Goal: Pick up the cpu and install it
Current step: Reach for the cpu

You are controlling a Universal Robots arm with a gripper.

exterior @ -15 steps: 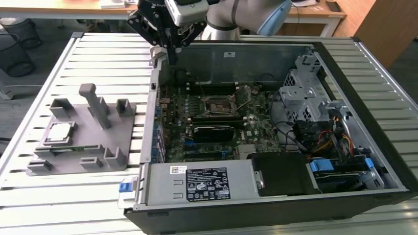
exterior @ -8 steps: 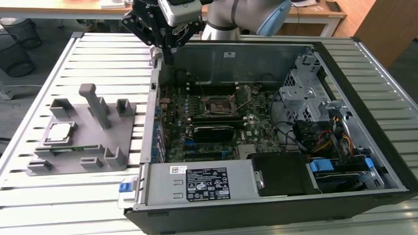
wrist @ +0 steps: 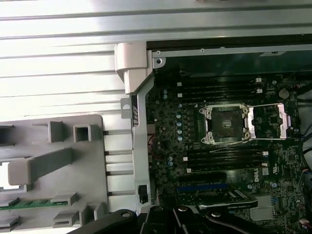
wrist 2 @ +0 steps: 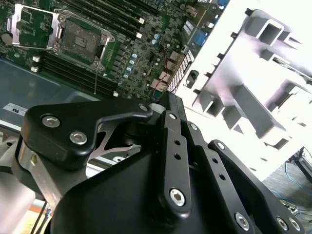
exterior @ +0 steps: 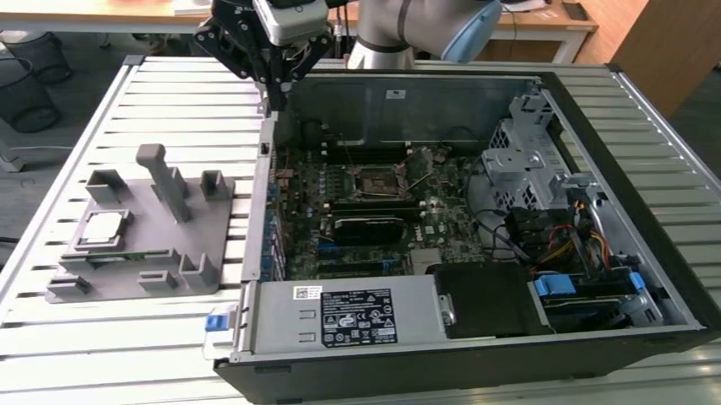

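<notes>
claw [exterior: 273, 101] grip is empty | shiny silver flat square cpu [exterior: 104, 228] lies well apart from claw | should be approached squarely, level

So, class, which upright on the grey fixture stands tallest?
The slim post near the fixture's middle: it rises well above the squat blocks around it.

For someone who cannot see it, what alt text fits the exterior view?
The robot's gripper hangs above a far corner of an open computer case, whose motherboard socket stands open. At the exterior view's left, the cpu lies on a grey fixture on the slatted table.
</notes>
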